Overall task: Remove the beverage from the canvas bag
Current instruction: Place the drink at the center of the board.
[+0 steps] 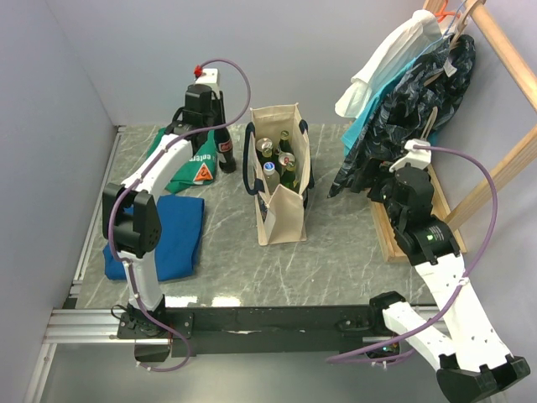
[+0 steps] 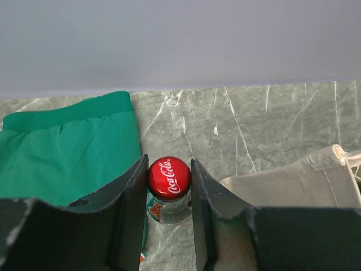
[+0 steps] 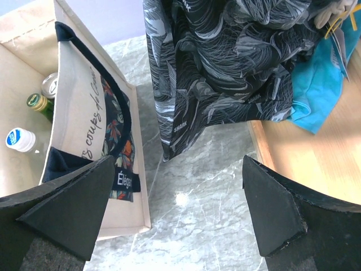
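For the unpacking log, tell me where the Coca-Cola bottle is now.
Top view: the Coca-Cola bottle is upright left of the canvas bag, at the edge of the green cloth, its cap clamped in the left gripper.

The bottle (image 1: 224, 151) stands left of the canvas bag (image 1: 282, 217).

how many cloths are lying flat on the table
2: a green cloth back left beside the cola bottle, and a blue cloth nearer, front left. Another could hide behind the canvas bag.

Red-capped cola bottle (image 2: 169, 176) upright left of open cream canvas bag (image 1: 281, 217)
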Available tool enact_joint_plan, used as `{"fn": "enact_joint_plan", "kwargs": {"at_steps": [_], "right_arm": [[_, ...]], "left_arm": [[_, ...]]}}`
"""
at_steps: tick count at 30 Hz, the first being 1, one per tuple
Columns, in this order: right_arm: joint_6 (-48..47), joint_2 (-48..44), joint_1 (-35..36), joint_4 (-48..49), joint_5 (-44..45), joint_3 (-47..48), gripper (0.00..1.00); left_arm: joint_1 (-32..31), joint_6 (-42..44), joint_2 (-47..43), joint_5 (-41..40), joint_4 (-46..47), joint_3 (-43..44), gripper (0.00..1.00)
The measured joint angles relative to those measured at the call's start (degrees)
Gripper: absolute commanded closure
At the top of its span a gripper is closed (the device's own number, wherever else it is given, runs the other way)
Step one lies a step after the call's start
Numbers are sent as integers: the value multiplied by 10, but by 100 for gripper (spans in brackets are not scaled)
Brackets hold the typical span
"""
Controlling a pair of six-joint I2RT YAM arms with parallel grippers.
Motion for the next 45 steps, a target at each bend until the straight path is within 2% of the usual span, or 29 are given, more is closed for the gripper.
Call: {"fn": "enact_joint_plan", "kwargs": {"at_steps": [9,21,45], "right_arm": [[6,-5,0,-4,-2,-7,0],[12,-9,0,-4,-5,-10,0],[12,-9,0,-4,-4,-11,0]], "left_arm": [[3,0,0,13,-1,0,98],[4,10,0,30,-2,0,89],[4,15,0,37,-18,7,87]]}}
